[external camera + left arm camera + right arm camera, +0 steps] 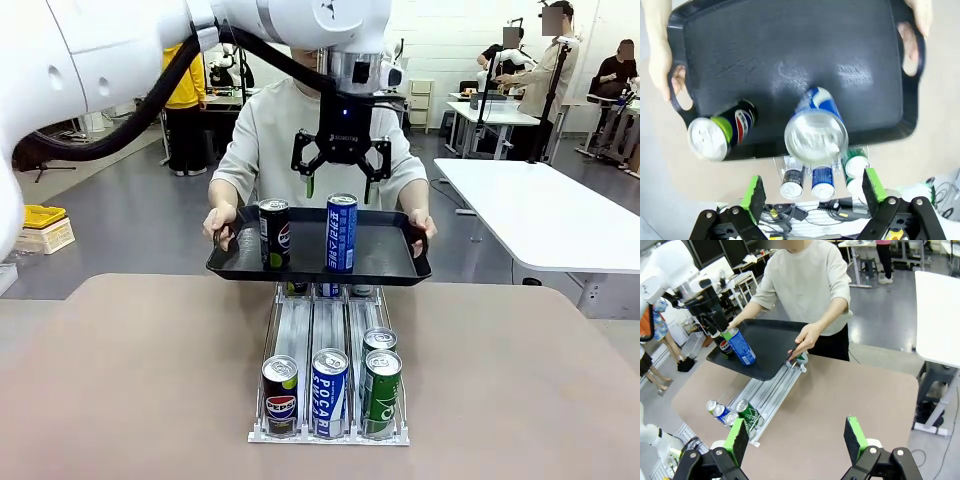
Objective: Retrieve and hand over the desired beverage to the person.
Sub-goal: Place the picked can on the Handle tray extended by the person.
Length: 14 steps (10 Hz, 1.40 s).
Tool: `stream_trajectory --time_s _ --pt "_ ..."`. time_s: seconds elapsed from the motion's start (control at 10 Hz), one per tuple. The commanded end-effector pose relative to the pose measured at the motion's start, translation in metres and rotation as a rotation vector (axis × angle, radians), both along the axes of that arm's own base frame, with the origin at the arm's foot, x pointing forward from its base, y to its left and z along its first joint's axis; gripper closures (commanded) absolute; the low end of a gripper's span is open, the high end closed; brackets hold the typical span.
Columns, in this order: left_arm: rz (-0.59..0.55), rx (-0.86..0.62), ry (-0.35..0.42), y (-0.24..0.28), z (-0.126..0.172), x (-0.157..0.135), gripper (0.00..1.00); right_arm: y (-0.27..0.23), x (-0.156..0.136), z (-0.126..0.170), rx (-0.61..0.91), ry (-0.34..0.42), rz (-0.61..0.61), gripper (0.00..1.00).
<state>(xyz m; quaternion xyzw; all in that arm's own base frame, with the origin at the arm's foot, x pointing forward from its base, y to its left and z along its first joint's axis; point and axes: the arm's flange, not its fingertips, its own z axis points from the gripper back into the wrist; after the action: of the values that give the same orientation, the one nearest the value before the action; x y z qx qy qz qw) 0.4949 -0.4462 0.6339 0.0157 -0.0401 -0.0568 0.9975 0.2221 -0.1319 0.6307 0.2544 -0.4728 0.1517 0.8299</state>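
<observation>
Left gripper [341,180] hangs with jaws apart directly above the upright blue can [341,233] at frame centre, clear of its top. That can stands on the tray [390,262] the person [280,130] holds, beside the Pepsi can [274,232]; right gripper [796,437], low in its wrist view, is spread wide too.

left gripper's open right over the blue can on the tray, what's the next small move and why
Probably lift the left gripper straight up. Its jaws stand open above the tall blue Pocari Sweat can, which stands upright on the black plastic tray the person's hands hold, beside the black Pepsi can.
</observation>
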Motion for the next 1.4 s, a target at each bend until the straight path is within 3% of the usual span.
stream_trajectory --time_s 0.0,0.2,0.3,0.5,0.7,0.9,1.3 --pt "-0.132 -0.008 -0.063 0.014 0.044 -0.067 0.00 0.001 0.002 -0.002 0.012 -0.011 0.021 0.00" --pt "-0.265 0.008 -0.122 0.065 0.056 -0.150 0.00 0.001 0.002 -0.002 0.012 -0.011 0.021 0.00" --pt "-0.355 0.035 -0.150 0.097 0.048 -0.177 0.00 0.001 0.002 -0.002 0.012 -0.011 0.021 0.00" --pt "-0.403 0.046 -0.248 0.155 0.029 -0.219 0.00 0.001 0.002 -0.002 0.012 -0.011 0.021 0.00" --pt "-0.381 0.001 -0.278 0.221 0.014 -0.222 0.00 0.001 0.002 -0.002 0.012 -0.011 0.021 0.00" --pt "-0.309 -0.081 -0.207 0.272 0.003 -0.207 0.00 0.001 0.002 -0.002 0.012 -0.011 0.021 0.00" --pt "-0.163 -0.165 -0.104 0.301 -0.001 -0.178 0.00 0.001 0.002 -0.002 0.012 -0.011 0.021 0.00"
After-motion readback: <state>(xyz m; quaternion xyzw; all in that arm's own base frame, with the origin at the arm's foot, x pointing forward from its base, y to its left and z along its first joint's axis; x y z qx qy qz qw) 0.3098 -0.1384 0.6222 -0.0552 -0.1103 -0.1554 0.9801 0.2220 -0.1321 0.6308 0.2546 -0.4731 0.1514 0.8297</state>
